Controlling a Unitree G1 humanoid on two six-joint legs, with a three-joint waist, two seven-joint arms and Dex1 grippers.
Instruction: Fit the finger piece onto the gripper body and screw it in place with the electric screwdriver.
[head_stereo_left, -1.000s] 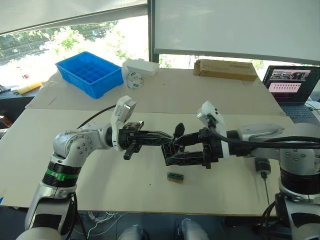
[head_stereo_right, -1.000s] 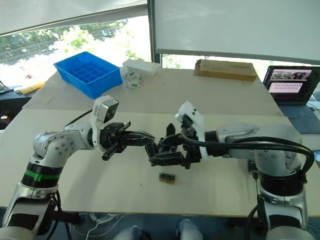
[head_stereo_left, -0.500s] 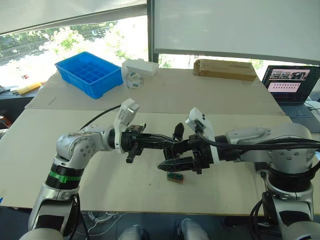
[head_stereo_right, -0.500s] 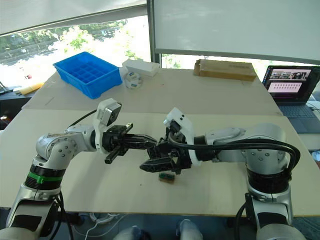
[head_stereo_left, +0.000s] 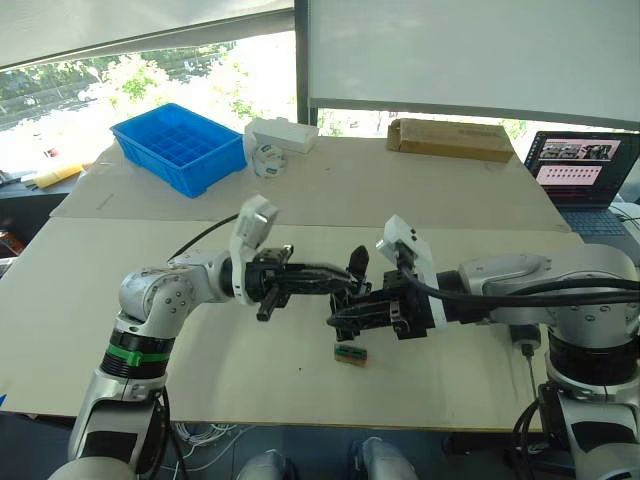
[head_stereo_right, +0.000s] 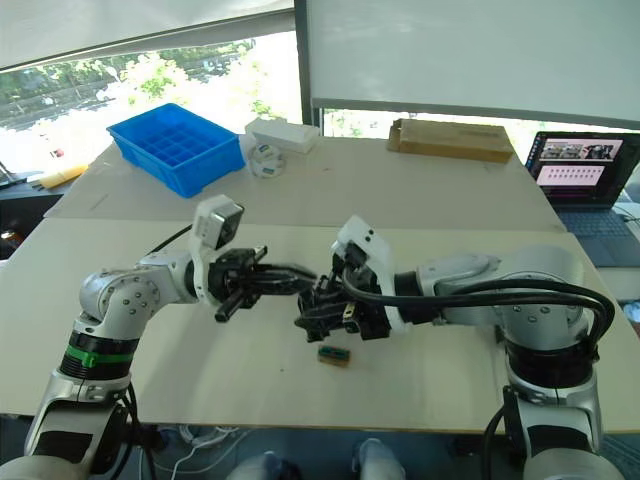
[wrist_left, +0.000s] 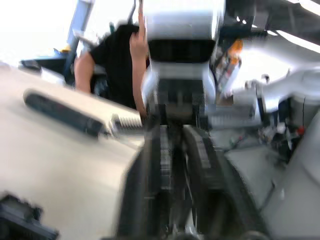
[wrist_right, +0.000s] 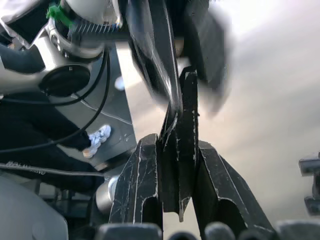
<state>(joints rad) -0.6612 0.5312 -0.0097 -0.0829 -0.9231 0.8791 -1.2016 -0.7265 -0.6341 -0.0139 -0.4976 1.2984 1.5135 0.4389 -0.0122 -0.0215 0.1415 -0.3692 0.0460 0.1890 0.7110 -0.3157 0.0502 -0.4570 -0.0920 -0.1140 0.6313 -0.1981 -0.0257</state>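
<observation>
Above the table's middle my two grippers meet tip to tip. The gripper body (head_stereo_left: 358, 283), a black block with one pointed finger sticking up, hangs between them. My right gripper (head_stereo_left: 338, 317) is shut on it; in the right wrist view a narrow black pointed part (wrist_right: 180, 165) sits clamped between its fingers (wrist_right: 142, 180). My left gripper (head_stereo_left: 343, 283) reaches in from the left with its fingers slightly parted, tips still at the body. The electric screwdriver (head_stereo_left: 526, 334) lies at the table's right front edge, also seen as a long black cylinder (wrist_left: 62, 112). The finger piece is hidden.
A small green-brown block (head_stereo_left: 350, 353) lies on the table right below the grippers. At the back stand a blue bin (head_stereo_left: 180, 148), a white box (head_stereo_left: 281, 133), a tape roll (head_stereo_left: 268, 158) and a cardboard box (head_stereo_left: 450, 139). A laptop (head_stereo_left: 580, 165) sits far right. A person (wrist_left: 120, 60) stands by the table.
My right gripper went from wide open to shut around the gripper body. The left gripper's fingers, shut before, have parted. Both arms stayed near the table's middle.
</observation>
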